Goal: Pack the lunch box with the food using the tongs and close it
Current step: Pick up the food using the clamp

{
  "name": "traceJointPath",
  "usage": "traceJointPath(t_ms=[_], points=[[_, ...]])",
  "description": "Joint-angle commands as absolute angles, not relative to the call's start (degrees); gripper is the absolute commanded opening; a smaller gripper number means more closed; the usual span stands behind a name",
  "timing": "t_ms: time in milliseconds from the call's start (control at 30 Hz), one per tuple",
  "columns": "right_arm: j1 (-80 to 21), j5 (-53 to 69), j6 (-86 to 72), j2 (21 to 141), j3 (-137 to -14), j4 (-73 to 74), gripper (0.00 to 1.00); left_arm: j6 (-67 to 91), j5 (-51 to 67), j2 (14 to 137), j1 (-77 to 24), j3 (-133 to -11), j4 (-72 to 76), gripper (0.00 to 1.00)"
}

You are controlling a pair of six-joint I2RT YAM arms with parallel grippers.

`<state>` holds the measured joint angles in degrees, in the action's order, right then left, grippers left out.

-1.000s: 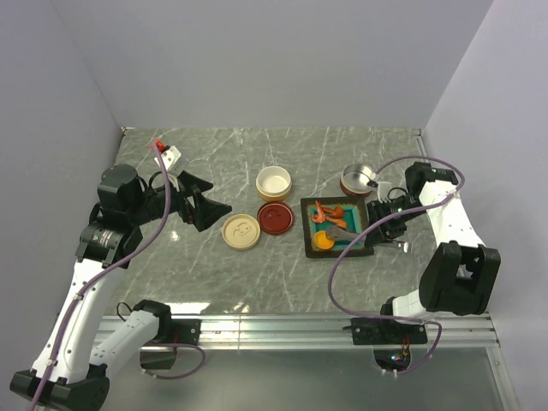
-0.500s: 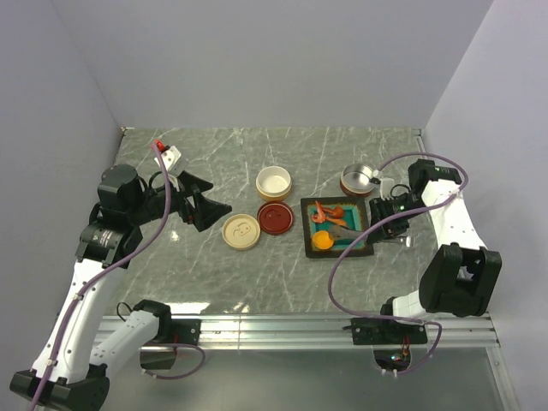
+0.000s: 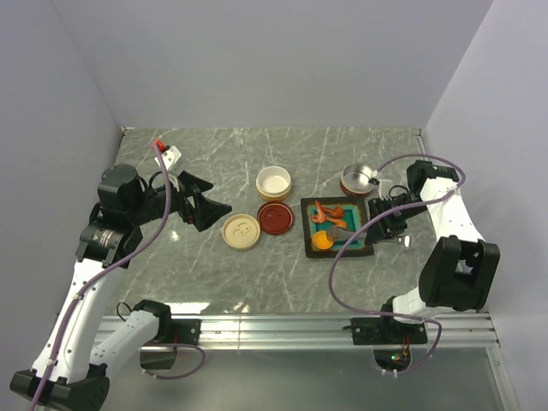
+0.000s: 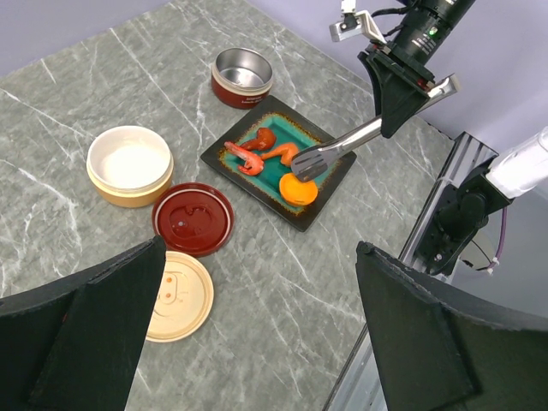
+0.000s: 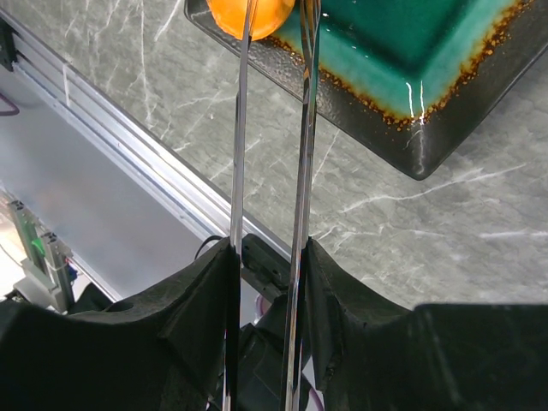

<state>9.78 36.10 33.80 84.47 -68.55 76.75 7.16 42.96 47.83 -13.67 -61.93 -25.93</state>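
Note:
The silver tongs reach from my right gripper over the teal tray. That gripper is shut on the tongs' two arms near their joined end. The tips sit at the round orange food piece, with the arms slightly apart, one over it and the other beside it. Red-orange shrimp pieces lie at the tray's far end. The lunch box bowls, one cream and one steel-lined red, stand uncovered and hold no food. My left gripper hangs open above the table's left side.
A red lid and a cream lid lie flat beside the cream bowl. The aluminium rail runs along the table's near edge. Grey walls enclose the left, back and right.
My right gripper shifted a little sideways with the tongs, staying at about the same height. The left arm has not moved.

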Motion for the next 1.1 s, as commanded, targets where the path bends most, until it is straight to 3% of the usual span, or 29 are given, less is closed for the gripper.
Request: traceJointPath(t_ms=[0, 267, 667, 767, 1067], points=[[10.1, 37.3, 34.5, 85.1, -68.5, 78.6, 0.45, 7.1, 44.6, 47.8, -13.3, -62.3, -24.3, 0.99], [10.2, 37.4, 34.1, 85.5, -67.9, 77.3, 0.41, 6.9, 44.6, 47.8, -13.3, -62.1, -24.4, 0.99], [10.2, 41.8, 37.4, 88.2, -73.9, 82.4, 0.15, 6.8, 44.3, 48.3, -13.4, -62.2, -24.7, 0.98], [10.2, 43.2, 37.0, 88.3, -75.6, 82.4, 0.04, 6.5, 44.3, 48.4, -13.3, -62.5, -25.1, 0.98], [9.4, 52.2, 26.5, 89.4, -85.1, 77.9, 0.00, 5.9, 43.9, 49.8, -13.3, -63.4, -25.9, 0.98]])
